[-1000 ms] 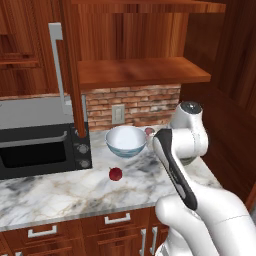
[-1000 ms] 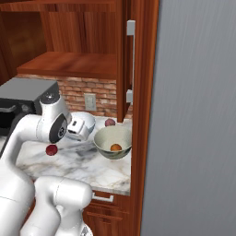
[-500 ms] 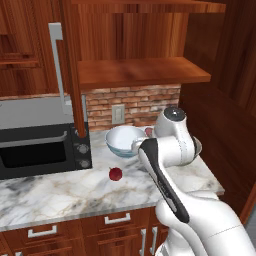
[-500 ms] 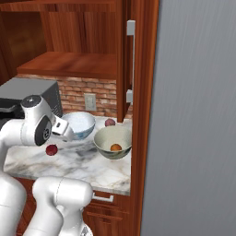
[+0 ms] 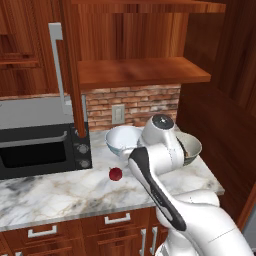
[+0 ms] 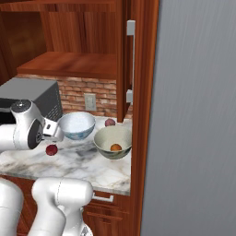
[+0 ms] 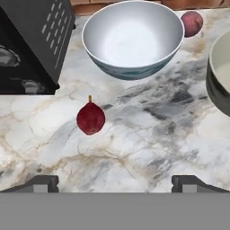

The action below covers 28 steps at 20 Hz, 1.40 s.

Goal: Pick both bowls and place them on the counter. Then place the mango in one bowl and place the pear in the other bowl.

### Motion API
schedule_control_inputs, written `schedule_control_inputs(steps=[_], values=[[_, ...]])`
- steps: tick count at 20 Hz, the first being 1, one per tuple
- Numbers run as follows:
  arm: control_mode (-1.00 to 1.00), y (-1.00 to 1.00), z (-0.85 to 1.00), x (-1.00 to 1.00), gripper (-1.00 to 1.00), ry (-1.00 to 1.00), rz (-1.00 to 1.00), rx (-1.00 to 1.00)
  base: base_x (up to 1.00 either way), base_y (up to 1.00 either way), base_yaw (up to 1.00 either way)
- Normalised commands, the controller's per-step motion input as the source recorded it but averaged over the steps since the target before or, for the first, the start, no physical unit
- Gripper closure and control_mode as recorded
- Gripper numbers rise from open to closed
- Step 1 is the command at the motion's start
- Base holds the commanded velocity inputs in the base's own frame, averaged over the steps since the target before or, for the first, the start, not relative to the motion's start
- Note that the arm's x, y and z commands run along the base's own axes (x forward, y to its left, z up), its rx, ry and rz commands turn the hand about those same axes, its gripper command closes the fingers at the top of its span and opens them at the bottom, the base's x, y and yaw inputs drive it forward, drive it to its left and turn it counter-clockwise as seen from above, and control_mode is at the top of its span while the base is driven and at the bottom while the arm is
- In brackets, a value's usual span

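Shifting a little left over the last second, the arm has brought the gripper (image 7: 116, 182) roughly above the pear (image 7: 90, 117), which lies on the bare marble in front of the white bowl (image 7: 133, 40) and just beside the microwave (image 7: 31, 40). The gripper's jaws stand fully apart and hold nothing; in the hand view the two finger tips straddle the lower edge with the pear lying above them and somewhat left of centre. Both bowls sit upright on the counter, near each other, and the mango (image 6: 115, 147) already rests inside the grey-green one, so that half of the fruit work looks done. The white bowl is empty, which makes it the natural home for the pear. A paler pinkish-red fruit (image 7: 192, 23) lies behind the bowls near the brick wall and is not the target. The move toward the pear suggests the pear pick is now the step in hand: the gripper likely needs to shift a little toward the pear, centre it between the jaws, then descend before closing.
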Motion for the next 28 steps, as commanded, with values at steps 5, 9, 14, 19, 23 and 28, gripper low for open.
schedule_control_inputs(steps=[5, 9, 14, 19, 23, 28], values=[[-1.00, 0.28, -0.12, 0.00, -1.00, -0.01, 0.14, 0.00, 0.00, 0.00, 0.00], [-1.00, 0.18, -0.12, 0.01, -1.00, -0.01, 0.12, 0.00, 0.00, 0.00, 0.00], [-1.00, 0.20, -0.10, 0.13, -1.00, -0.03, 0.08, 0.00, 0.00, 0.00, 0.00], [-1.00, 0.16, -0.22, 0.20, -1.00, 0.00, -0.01, 0.00, 0.00, 0.00, 0.00], [-1.00, 0.09, -0.32, 0.32, -1.00, 0.00, -0.09, 0.00, 0.00, 0.00, 0.00], [-1.00, 0.04, -0.29, 0.30, -1.00, 0.00, -0.09, 0.00, 0.00, 0.00, 0.00]])
